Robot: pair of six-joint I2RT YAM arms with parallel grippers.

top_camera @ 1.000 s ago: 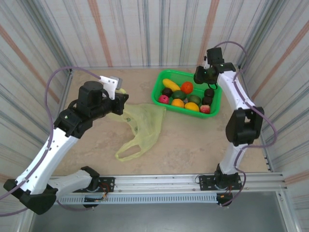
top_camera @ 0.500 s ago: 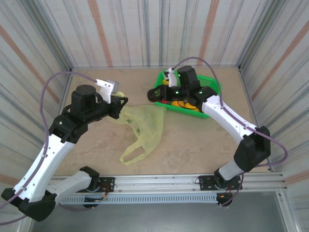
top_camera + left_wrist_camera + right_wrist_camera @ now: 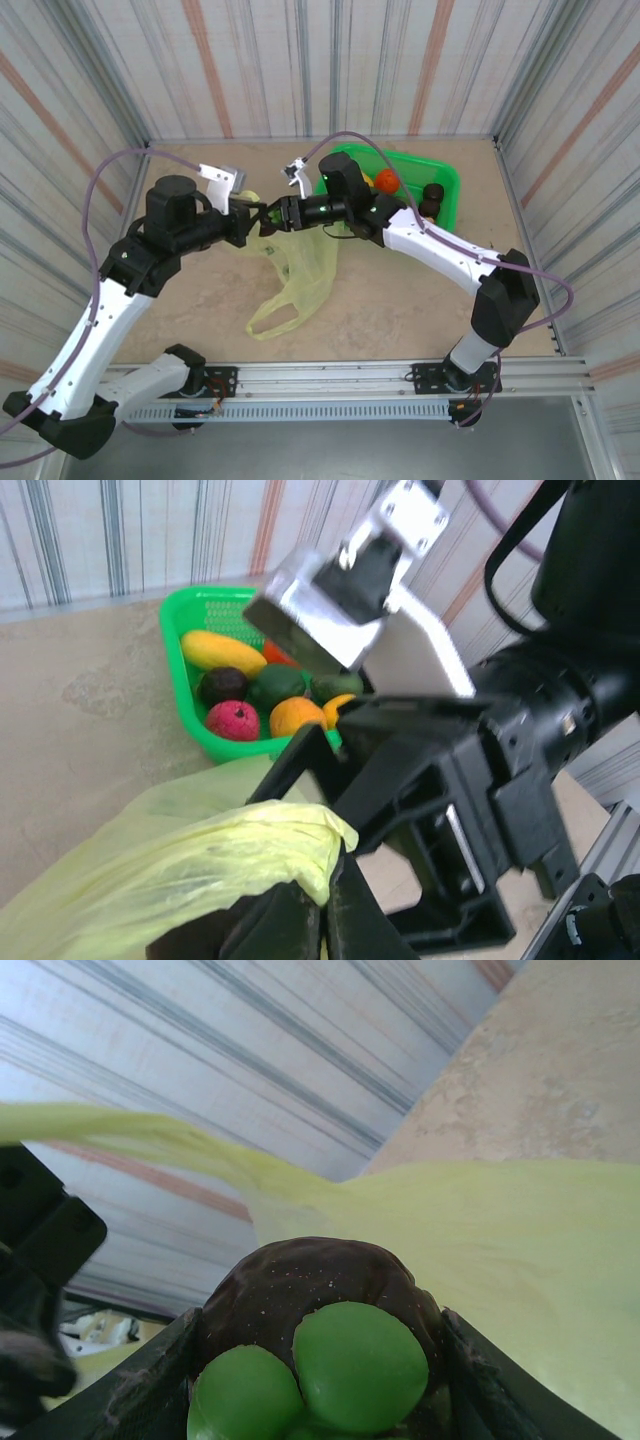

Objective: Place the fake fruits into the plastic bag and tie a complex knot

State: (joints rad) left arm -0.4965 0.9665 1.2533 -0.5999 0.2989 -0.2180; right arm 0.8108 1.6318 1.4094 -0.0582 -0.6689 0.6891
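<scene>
Striped corrugated walls (image 3: pixel 250 70) enclose a beige stone-patterned worktop (image 3: pixel 400 300). A green basket (image 3: pixel 178 670) stands at 1 o'clock on that surface and holds most of the fake fruits (image 3: pixel 296 717), among them a yellow mango (image 3: pixel 220 652).

The plastic bag (image 3: pixel 305 255) lies just left of centre. Its long axis runs roughly from 1 to 7 o'clock, with one handle loop flat on the worktop at the 7 o'clock end.

The left end effector (image 3: pixel 250 213) is clenched on the bag's upper edge at about 10 o'clock and holds it raised. In the left wrist view the yellow film is bunched between the fingers (image 3: pixel 285 930).

The right end effector (image 3: pixel 276 213) reaches across from 3 o'clock, clamped on a dark purple mangosteen (image 3: pixel 300 1280) with its green calyx facing the wrist camera. The two tips sit almost nose to nose.

Assessment: the step in hand is delivering this mangosteen into the bag. The bag's held edge lies at 9 o'clock from the right end effector, just beside it, and the right wrist view shows film beyond the fruit. Whether the fruit hangs over an open mouth or over closed film cannot be told. The right arm carries; the left only supports.

Risk: if released onto the outer film, the fruit would likely roll off. Loading looks barely begun, and no knot has been started.
</scene>
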